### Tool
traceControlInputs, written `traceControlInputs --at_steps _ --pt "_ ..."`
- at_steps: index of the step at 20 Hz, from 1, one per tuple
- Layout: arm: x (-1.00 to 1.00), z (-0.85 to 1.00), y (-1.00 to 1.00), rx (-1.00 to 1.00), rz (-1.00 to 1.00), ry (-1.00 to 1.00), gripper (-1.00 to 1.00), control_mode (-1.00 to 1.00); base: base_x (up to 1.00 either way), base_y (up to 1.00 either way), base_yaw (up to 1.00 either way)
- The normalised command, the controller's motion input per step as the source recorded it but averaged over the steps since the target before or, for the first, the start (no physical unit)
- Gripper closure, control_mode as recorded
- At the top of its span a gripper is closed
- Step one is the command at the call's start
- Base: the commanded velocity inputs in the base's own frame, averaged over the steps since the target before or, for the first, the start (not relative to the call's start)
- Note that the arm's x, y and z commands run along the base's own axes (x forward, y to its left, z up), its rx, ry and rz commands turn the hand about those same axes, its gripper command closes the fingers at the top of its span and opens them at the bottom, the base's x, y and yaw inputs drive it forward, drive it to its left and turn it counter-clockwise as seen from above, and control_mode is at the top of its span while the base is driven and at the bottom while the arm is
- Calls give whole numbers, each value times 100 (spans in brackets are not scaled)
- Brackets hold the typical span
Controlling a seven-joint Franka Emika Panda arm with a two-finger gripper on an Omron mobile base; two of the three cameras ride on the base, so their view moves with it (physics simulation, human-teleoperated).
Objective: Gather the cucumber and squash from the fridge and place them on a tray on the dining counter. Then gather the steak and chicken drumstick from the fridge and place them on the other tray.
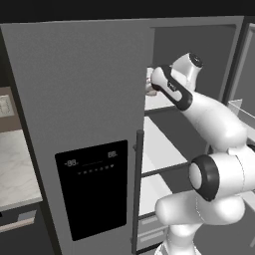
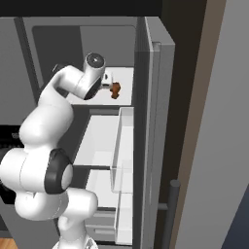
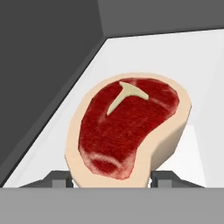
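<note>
The steak (image 3: pixel 131 127), red on top with a pale cream rim, rests on a white fridge shelf (image 3: pixel 192 57) close to the shelf's left wall. My gripper (image 3: pixel 110 178) is shut on it, with one dark fingertip (image 3: pixel 57 178) against its left side and the other against its right. In the right base view the arm reaches into the upper part of the open fridge (image 2: pixel 146 48), and a small brown piece, the chicken drumstick, sits by the gripper (image 2: pixel 112 85). In the left base view the hand is partly hidden behind the edge of the shut fridge door (image 1: pixel 89 99).
The fridge's right door (image 2: pixel 155 121) stands open, with clear door bins (image 2: pixel 124 146) close to the arm's right. Below the hand are white shelves (image 1: pixel 162 149) and drawers (image 1: pixel 149 226). The shut door carries a black dispenser panel (image 1: pixel 94 189). A marble counter (image 1: pixel 15 169) lies to the left.
</note>
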Motion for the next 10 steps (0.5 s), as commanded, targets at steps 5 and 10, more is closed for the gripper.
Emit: traceControlInputs --at_steps 5,10 --pt "-65 8 0 0 0 -9 100 -100 0 0 0" --pt "-76 23 0 0 0 -9 100 -100 0 0 0"
